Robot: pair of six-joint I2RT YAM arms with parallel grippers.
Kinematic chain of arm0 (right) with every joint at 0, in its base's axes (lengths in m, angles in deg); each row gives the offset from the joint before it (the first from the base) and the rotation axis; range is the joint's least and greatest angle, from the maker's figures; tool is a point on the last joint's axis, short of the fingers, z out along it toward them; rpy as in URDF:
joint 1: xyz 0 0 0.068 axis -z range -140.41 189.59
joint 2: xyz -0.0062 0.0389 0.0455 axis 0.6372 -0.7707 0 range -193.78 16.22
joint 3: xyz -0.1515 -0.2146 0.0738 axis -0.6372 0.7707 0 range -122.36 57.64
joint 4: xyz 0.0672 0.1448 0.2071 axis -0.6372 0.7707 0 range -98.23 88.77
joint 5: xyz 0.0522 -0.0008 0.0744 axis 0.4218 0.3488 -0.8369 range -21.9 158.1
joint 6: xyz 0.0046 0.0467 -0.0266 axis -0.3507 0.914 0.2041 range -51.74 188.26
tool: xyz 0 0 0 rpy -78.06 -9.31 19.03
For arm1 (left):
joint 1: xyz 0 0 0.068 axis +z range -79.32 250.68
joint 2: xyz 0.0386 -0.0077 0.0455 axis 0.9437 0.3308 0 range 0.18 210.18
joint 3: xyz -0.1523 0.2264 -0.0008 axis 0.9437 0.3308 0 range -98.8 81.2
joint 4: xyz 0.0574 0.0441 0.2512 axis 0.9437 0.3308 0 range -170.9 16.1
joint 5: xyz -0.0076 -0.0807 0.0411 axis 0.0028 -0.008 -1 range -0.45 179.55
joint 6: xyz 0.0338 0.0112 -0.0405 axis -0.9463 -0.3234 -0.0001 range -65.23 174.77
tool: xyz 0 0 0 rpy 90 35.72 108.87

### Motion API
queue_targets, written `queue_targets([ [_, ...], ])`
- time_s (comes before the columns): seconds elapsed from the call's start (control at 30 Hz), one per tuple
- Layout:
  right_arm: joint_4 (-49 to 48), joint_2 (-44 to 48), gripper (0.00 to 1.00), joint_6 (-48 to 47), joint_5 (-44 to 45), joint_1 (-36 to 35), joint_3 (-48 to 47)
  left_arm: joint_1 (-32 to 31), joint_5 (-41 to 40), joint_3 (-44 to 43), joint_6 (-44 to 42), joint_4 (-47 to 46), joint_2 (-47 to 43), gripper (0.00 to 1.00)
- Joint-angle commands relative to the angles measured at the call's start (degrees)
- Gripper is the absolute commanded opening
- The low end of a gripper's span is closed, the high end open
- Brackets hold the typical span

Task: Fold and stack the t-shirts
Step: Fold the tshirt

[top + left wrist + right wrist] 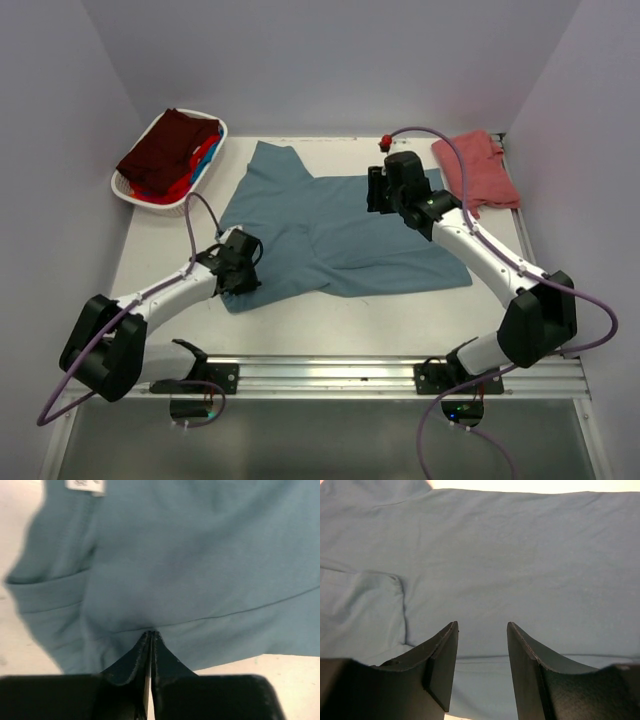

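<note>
Two arms on one large soft slate teal-blue t-shirt (330, 230), spread mid-tabletop, long axis roughly left to right, one flap lying over its middle. White tabletop (350, 320) bare along the near edge.

Left gripper (240, 270) sits at the shirt's near-left corner. Jaws pressed together; in the left wrist view the tips meet right on the hem line and the cloth puckers there, but they are shut on top of the cloth, nothing pinched.

Right gripper (378, 190) is over the shirt's far-right part, toward the far edge. Jaws spread, gap open, nothing between them; cloth lies flat below and ahead of the tips.

Key relation: the shirt body runs away from the left jaws toward the far right, so a fold from that corner carries across the long axis. The right arm is nearer the far-right side and needs a bite first.

Salmon-red crumpled t-shirt (478, 170) at the far-right corner, apart. Dark maroon folded t-shirt (165, 150) in the white oval plastic basket (140, 197), far-left corner.
</note>
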Motion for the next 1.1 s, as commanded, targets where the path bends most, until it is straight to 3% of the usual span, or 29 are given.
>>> queue_targets([
  [0.0,1.0,2.4,0.48,1.0,3.1,2.0,0.5,-0.1,-10.0,-7.4,2.1,14.7,-0.3,0.10],
  [0.07,1.1,3.0,0.47,1.2,3.7,2.5,1.0,0.1,-11.4,-10.2,1.0,16.7,-0.5,0.19],
  [0.2,1.9,2.4,0.47,1.8,3.6,3.8,1.4,2.2,-9.4,-12.1,-2.6,17.8,0.9,0.19],
  [0.27,2.2,2.1,0.48,1.9,3.4,4.1,1.4,2.7,-6.4,-12.1,-3.9,16.5,1.4,0.14],
  [0.37,2.2,2.2,0.48,2.0,2.8,4.3,1.7,2.4,4.5,-9.3,-6.4,6.8,-2.0,0.00],
  [0.6,2.2,2.3,0.41,2.1,2.6,4.5,1.6,2.1,18.2,1.0,-6.9,-6.9,-6.6,0.00],
  [0.83,2.3,1.9,0.39,2.4,1.7,4.7,1.5,4.6,6.7,2.3,-2.9,5.9,1.4,0.00],
  [1.07,2.0,2.0,0.37,2.3,1.5,4.8,2.2,9.8,-3.6,1.2,3.8,13.6,2.2,0.00],
])
